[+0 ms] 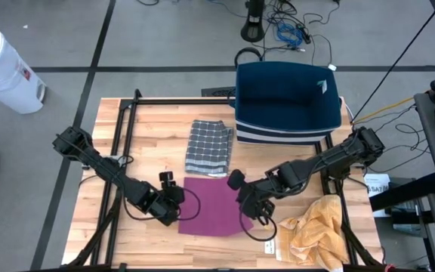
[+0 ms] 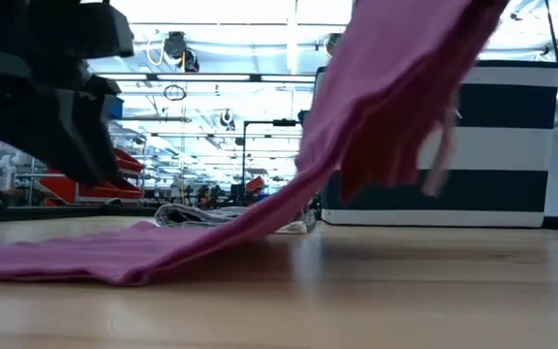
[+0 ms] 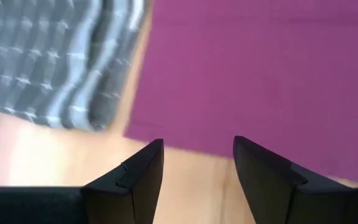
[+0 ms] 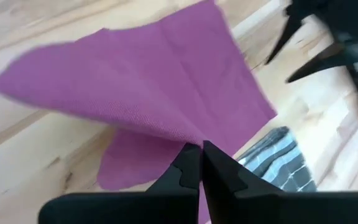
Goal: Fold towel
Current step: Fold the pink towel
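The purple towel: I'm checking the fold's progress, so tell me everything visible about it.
The purple towel is a plain, thin woven cloth lying on the wooden table, in front of the folded grey checked towel. The right end effector is shut on one edge, lifting that side while the rest lies flat. The left end effector is open beside it.

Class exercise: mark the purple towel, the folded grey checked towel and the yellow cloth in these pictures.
purple towel [image 1: 211, 200]: high view, its flat middle on the table.
grey checked towel [image 1: 208, 146]: high view, centre of the folded stack.
yellow cloth [image 1: 317, 230]: high view, middle of the crumpled heap.

Robotics lab, floor cables [image 1: 293, 30], ceiling lights [image 2: 250, 58]
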Tool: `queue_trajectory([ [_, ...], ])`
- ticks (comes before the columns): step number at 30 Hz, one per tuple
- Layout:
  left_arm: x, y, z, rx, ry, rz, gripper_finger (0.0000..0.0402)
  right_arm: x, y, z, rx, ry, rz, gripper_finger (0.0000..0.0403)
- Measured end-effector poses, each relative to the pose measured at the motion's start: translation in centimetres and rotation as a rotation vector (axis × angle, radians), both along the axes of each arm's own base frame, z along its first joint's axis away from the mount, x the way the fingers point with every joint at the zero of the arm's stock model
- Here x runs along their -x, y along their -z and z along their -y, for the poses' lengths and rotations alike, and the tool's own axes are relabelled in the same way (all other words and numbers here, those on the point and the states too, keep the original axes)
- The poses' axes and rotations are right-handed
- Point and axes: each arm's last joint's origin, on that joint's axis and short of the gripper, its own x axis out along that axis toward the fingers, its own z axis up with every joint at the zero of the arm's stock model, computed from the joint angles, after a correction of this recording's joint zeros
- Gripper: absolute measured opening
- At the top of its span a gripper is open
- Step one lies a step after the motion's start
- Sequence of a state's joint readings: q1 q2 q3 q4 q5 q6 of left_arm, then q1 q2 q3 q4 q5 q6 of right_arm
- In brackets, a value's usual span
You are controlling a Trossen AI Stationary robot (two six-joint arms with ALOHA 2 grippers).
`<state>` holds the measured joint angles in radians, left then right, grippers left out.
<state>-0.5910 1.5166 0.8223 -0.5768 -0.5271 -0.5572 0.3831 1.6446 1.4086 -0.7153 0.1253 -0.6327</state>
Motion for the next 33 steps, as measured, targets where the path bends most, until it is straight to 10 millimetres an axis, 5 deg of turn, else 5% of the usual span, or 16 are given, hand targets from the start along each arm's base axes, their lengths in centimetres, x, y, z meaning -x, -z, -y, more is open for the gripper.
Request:
queue_trajectory([
  [10,-0.8,-0.1,0.5,0.106,0.054,0.022,0.0202,-1.8,-0.9,0.9,-0.031,-0.012,0.110,0.0000],
  [17,-0.9,0.0,-0.1,0.065,0.019,0.020,0.0202,-4.2,1.8,1.9,-0.004,0.001,0.090,0.0000],
  [33,2.4,0.3,0.4,-0.126,-0.142,-0.005,0.0202,-7.2,0.8,4.0,-0.032,-0.042,0.345,0.0000],
])
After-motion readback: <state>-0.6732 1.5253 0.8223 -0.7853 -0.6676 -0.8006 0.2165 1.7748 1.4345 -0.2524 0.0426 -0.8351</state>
